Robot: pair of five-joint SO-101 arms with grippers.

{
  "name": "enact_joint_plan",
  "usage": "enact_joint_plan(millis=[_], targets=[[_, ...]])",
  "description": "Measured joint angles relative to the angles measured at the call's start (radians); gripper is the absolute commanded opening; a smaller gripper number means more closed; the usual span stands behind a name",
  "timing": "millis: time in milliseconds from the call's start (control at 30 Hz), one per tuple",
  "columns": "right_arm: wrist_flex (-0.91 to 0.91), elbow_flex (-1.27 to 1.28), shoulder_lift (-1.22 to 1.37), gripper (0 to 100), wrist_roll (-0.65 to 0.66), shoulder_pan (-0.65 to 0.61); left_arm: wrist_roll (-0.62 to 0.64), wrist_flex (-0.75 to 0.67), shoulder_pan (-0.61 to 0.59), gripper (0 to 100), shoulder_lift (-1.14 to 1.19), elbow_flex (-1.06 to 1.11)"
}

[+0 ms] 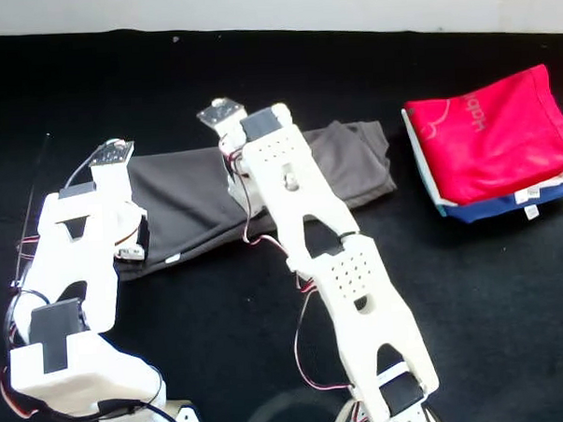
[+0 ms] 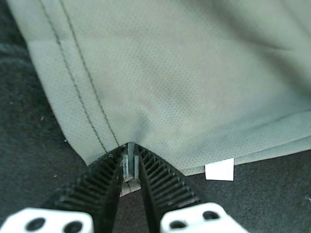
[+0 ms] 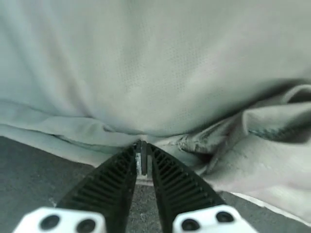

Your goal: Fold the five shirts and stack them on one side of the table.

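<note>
A grey shirt (image 1: pixel 197 198) lies partly folded across the middle of the black table (image 1: pixel 472 296). My left gripper (image 2: pixel 130 155) is shut on the shirt's (image 2: pixel 184 82) hemmed corner, close to a small white tag (image 2: pixel 219 170). In the high view that arm (image 1: pixel 77 248) stands at the shirt's left end. My right gripper (image 3: pixel 141 154) is shut on a bunched edge of the grey shirt (image 3: pixel 160 68); its arm (image 1: pixel 300 201) crosses the shirt's middle. A stack of folded shirts with a red one (image 1: pixel 493 136) on top sits at the right side.
Under the red shirt lie a blue shirt (image 1: pixel 506 206) and lighter ones, their edges showing at the stack's left side. Bare black table extends in front of the grey shirt and between it and the stack. Thin cables (image 1: pixel 305 331) hang along both arms.
</note>
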Motion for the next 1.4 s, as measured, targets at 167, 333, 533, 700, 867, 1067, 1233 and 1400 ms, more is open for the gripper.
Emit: enact_joint_plan(millis=[167, 333, 533, 700, 867, 1067, 1233, 1400], targets=[[0.000, 0.121, -0.043, 0.5, 0.000, 0.000, 0.000, 0.000, 0.000, 1, 0.000, 0.000], [0.000, 0.226, -0.043, 0.5, 0.000, -0.003, 0.000, 0.000, 0.000, 1, 0.000, 0.000], [-0.002, 0.238, -0.127, 0.5, 0.000, -0.006, 0.000, 0.000, 0.000, 1, 0.000, 0.000], [-0.086, 0.238, -0.199, 0.5, 0.000, -0.006, 0.000, 0.000, 0.000, 1, 0.000, 0.000], [-0.222, 0.270, -0.198, 0.5, 0.000, -0.006, 0.000, 0.000, 0.000, 1, 0.000, 0.000], [-0.250, 0.272, -0.124, 0.5, 0.000, -0.006, 0.000, 0.000, 0.000, 1, 0.000, 0.000], [-0.180, 0.272, -0.124, 0.5, 0.000, -0.008, 0.000, 0.000, 0.000, 1, 0.000, 0.000], [-0.049, 0.272, -0.124, 0.5, 0.000, -0.008, 0.000, 0.000, 0.000, 1, 0.000, 0.000]])
